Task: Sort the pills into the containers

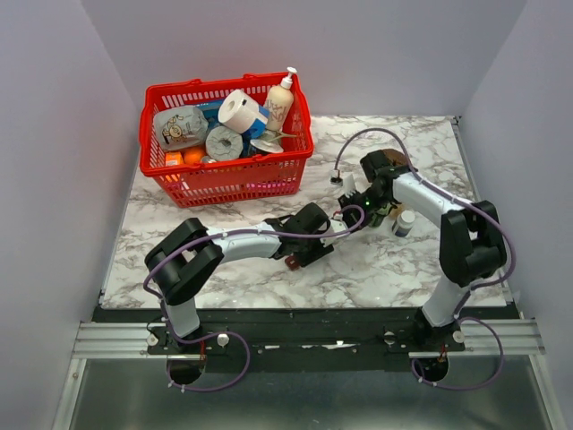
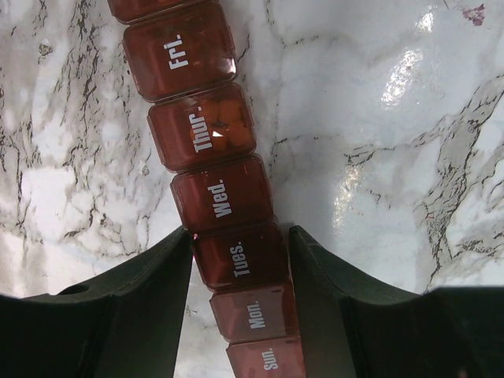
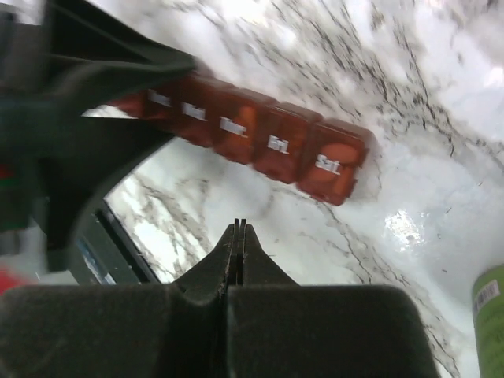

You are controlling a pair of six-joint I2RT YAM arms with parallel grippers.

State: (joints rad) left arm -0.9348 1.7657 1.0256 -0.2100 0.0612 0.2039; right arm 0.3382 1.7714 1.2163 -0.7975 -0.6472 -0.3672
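Observation:
The dark red-brown pill organizer (image 2: 213, 134) lies on the marble with its day lids closed, Sun. to Fri. in the left wrist view. My left gripper (image 2: 240, 235) is open around it at the Tues. compartment, one finger on each side. An orange pill (image 2: 223, 128) shows through the Thur. lid. In the right wrist view the organizer (image 3: 272, 142) ends at Sat., with an orange pill inside (image 3: 340, 153). My right gripper (image 3: 239, 225) is shut and empty, just above the marble beside the Sat. end. In the top view the left gripper (image 1: 309, 237) covers most of the organizer (image 1: 294, 262); the right gripper (image 1: 360, 202) is close by.
A red mesh basket (image 1: 224, 175) full of household goods stands at the back left. A small white pill bottle (image 1: 405, 222) stands right of the grippers; a green-labelled bottle (image 3: 492, 315) shows at the right wrist view's edge. A purple cable loops behind the right gripper.

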